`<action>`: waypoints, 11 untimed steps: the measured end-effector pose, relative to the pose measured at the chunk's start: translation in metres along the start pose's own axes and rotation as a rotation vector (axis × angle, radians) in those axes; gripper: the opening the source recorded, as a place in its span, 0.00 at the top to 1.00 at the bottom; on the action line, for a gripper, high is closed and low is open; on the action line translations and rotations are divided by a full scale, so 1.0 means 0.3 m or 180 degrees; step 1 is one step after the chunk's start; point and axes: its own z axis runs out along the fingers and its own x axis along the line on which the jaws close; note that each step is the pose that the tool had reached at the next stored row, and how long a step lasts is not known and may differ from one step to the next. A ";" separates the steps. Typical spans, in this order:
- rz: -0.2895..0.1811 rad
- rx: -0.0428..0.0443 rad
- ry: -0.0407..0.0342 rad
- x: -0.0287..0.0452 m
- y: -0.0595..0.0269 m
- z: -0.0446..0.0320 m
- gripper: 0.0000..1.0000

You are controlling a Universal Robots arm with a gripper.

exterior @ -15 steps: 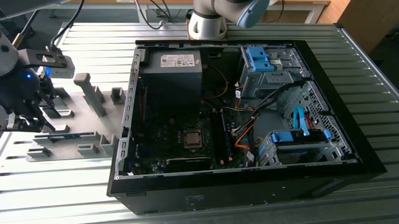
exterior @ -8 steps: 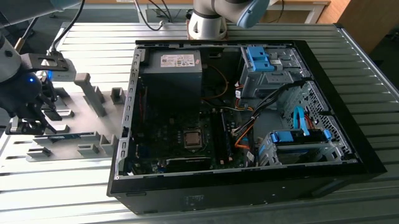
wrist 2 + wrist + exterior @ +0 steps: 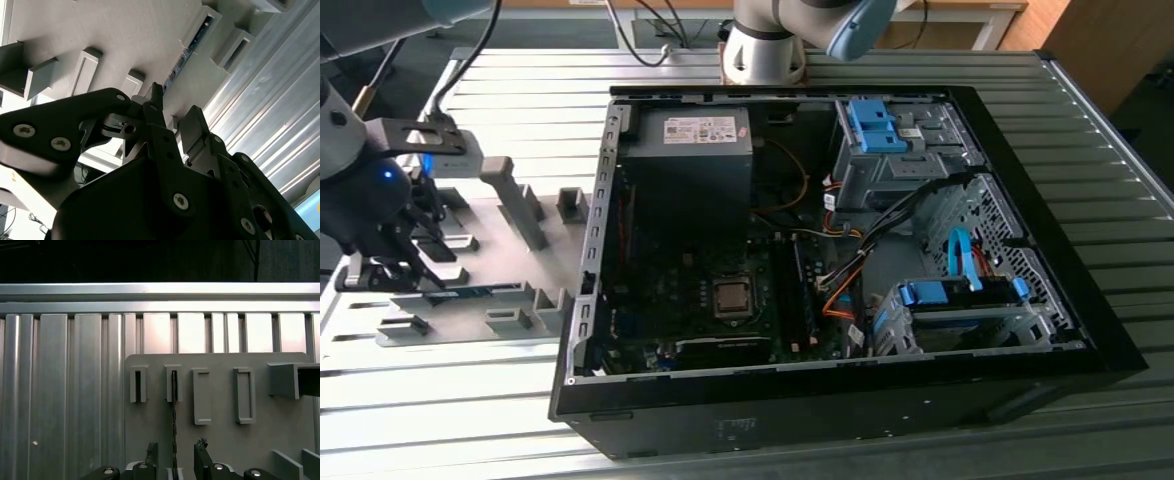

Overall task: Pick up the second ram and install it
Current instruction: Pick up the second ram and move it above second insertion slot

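The second ram stands on its edge in a slot of the grey fixture plate, seen edge-on as a thin dark strip. In the exterior view the ram lies at the view's left, beside the computer case. My gripper hangs just above the plate, open, with one finger on each side of the stick and a gap to both. The second wrist view shows the two black fingers of the gripper near one end of the ram. In the exterior view the gripper sits low over the fixture.
An open computer case fills the middle, with the motherboard's memory slots, a processor socket, a power supply and blue drive-bay clips. Grey fixture blocks stand around the ram. The ribbed metal table lies underneath.
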 end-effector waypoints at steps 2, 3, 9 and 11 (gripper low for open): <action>0.0000 0.0000 0.0000 0.000 0.001 0.010 0.58; 0.0000 0.0000 0.0000 0.001 0.002 0.015 0.58; 0.0000 -0.0001 0.0000 0.001 0.003 0.032 0.58; 0.0000 0.0000 0.0000 0.001 0.003 0.034 0.58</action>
